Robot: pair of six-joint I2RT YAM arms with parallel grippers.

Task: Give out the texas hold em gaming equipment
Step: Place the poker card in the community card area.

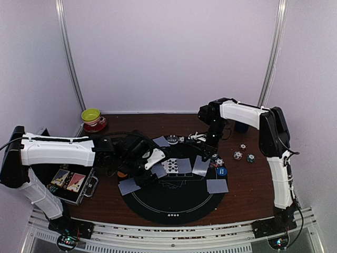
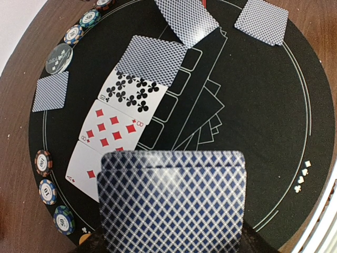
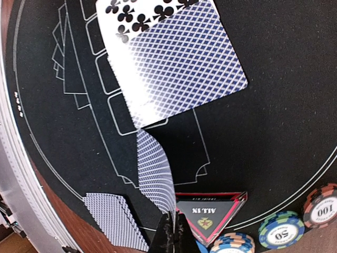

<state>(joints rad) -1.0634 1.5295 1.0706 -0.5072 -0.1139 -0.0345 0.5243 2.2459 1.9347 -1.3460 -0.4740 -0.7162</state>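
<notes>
step: dealing cards onto the black mat (image 1: pixel 174 197) | left gripper (image 1: pixel 149 159): closed on the deck (image 2: pixel 174 205), over the mat's left part | right gripper (image 3: pixel 171 234): pinches one bent card (image 3: pixel 155 174) at the right, beside the red triangle marker (image 3: pixel 210 213) | next: probably lay this card flat on free felt, then release it

White-shelled arms (image 1: pixel 58 150), black joints (image 1: pixel 271 132), thin cables (image 1: pixel 288 174)

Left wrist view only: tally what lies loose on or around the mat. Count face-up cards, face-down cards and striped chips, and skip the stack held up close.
Face-up cards: 3
Face-down cards: 4
Striped chips: 6
Total: 13
</notes>
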